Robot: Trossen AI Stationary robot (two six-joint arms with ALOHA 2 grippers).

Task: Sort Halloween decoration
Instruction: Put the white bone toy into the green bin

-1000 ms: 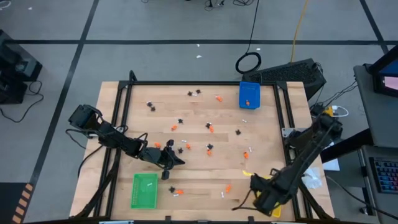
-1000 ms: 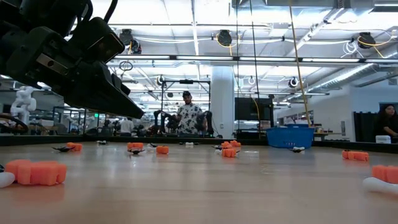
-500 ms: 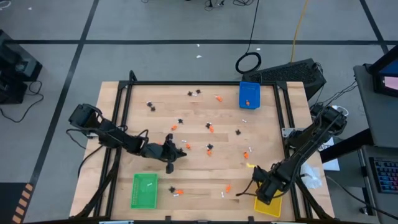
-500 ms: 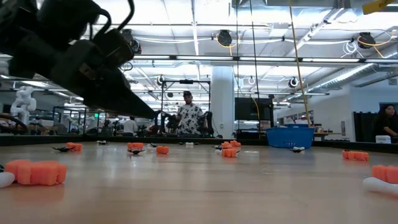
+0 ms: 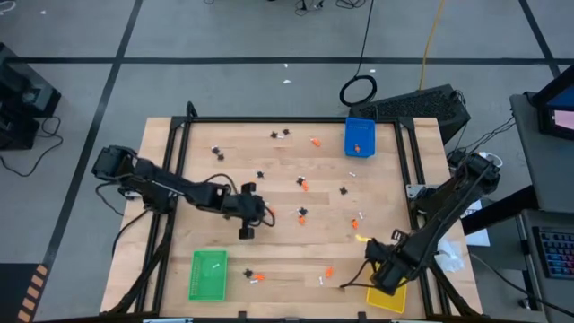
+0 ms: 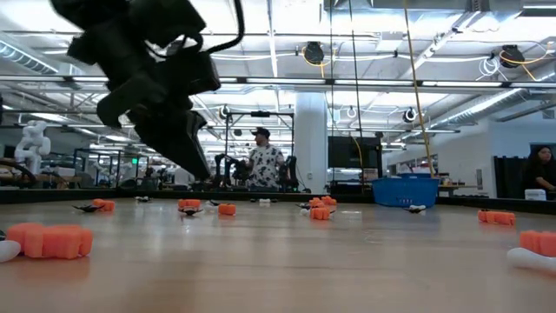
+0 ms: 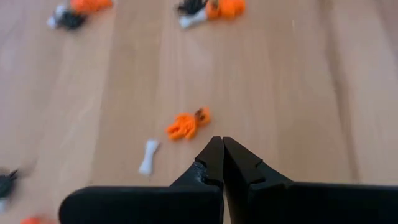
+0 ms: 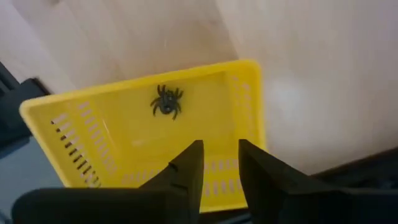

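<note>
With a black spider (image 8: 166,101) lying in the yellow tray (image 8: 242,118) below my parted right gripper (image 8: 219,163), I should lift clear gently, while my closed, empty left gripper (image 7: 222,151) hovers near an orange lump (image 7: 186,124) and white bone (image 7: 148,156).

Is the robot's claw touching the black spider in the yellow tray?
Apart. The right wrist view shows the right gripper open, with bare yellow tray floor between its fingers and the black spider.
</note>
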